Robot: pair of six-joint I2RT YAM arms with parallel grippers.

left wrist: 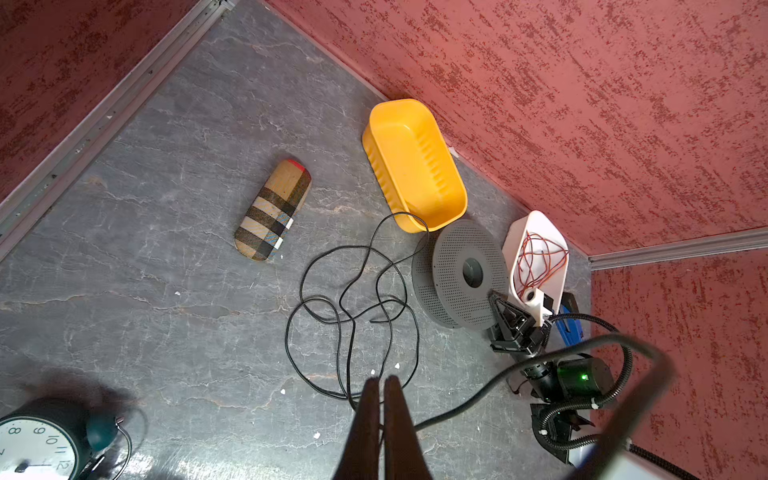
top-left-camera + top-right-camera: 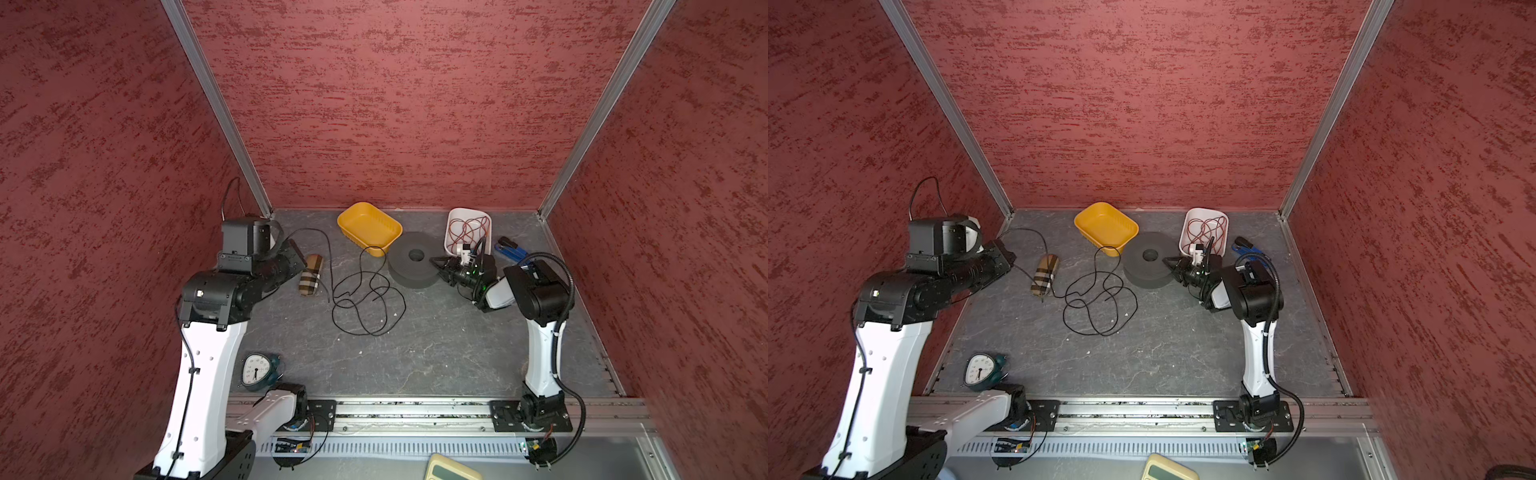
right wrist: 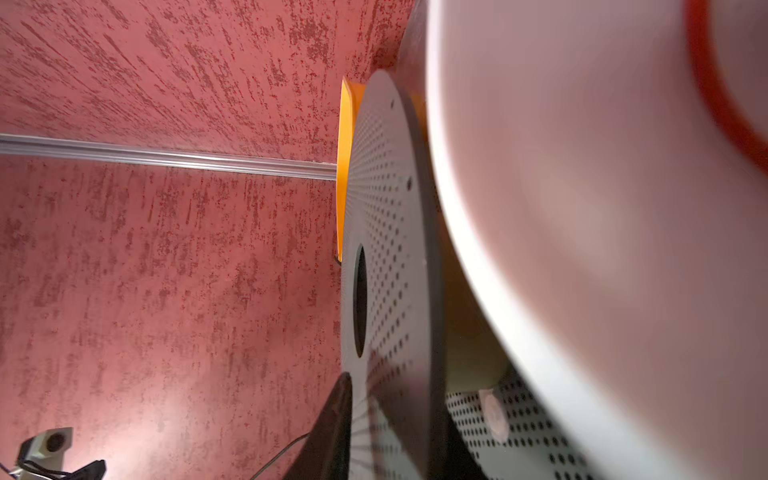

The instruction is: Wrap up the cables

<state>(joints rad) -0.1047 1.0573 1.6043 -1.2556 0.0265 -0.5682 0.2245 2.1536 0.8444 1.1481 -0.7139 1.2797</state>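
Bracing the spool [image 2: 401, 272] with the right gripper [image 2: 439, 266], set astride its rim; cannot tell whether clamped yet. Pinching, apparently, one end of the cable [image 1: 286, 345] in the left gripper [image 1: 382, 380], fingers pressed together, raised at the left. Leaving the rest looped loose on the counter [image 2: 436, 353] beside the spool. Winding not begun. Next: steady spool, carry cable end to hub.

This is looking like a robotics lab test cell: a left arm [image 2: 203, 374] and a right arm [image 2: 540, 357] are standing bolted to an aluminium rail [image 2: 415, 411]. Red textured panels [image 2: 395, 104] in metal frame posts [image 2: 216, 104] are boxing in the bench [image 2: 436, 353] behind and beside the right gripper [image 2: 437, 266]. A bare circuit board [image 2: 291, 448] is sitting by the rail.
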